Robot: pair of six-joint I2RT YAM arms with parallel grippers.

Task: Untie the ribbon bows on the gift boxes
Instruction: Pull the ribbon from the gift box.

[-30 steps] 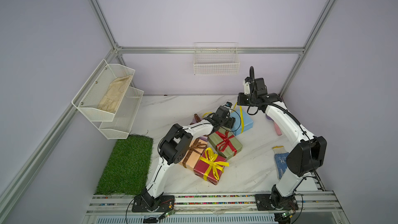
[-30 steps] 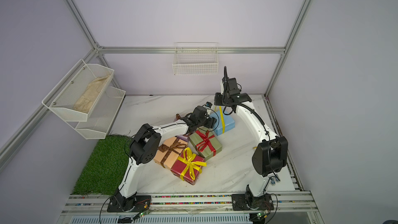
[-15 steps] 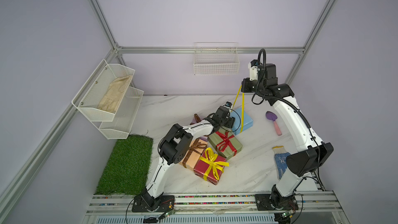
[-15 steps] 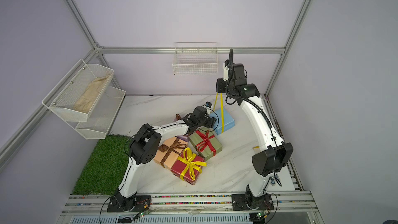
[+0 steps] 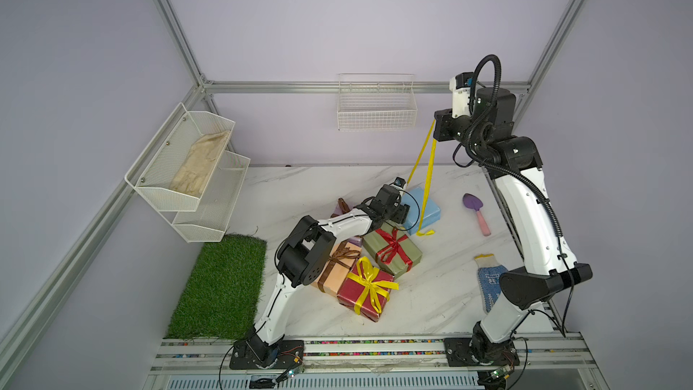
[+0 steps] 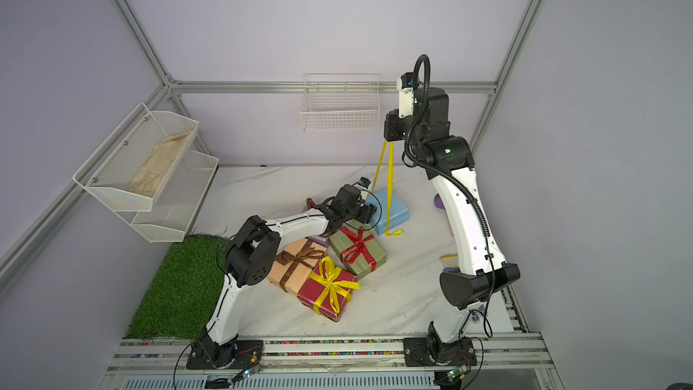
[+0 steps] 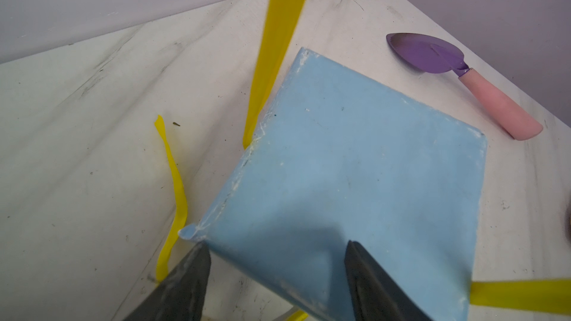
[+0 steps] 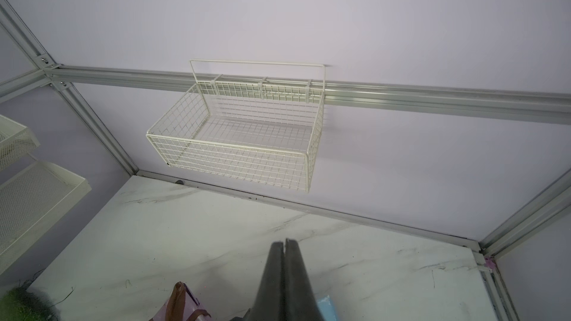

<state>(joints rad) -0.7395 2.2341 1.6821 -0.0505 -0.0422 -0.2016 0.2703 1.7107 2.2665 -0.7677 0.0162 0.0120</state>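
Note:
My right gripper is raised high near the back wall, shut on the yellow ribbon, which hangs in two strands down to the light blue box. The ribbon's loose end lies on the table by that box. My left gripper is open, straddling the box's near corner: one finger beside it, the other over its top. Tied bows remain on the olive green box, the dark red box and the peach-orange box. The lilac box is mostly hidden under my left arm.
A purple trowel with a pink handle lies right of the blue box. The blue-dotted glove sits by the right arm. Green turf covers the front left. A wire basket hangs on the back wall, and shelves on the left.
My right gripper has risen up and to the right from just above the blue box, drawing the yellow ribbon out into long hanging strands. My left arm has stayed put.

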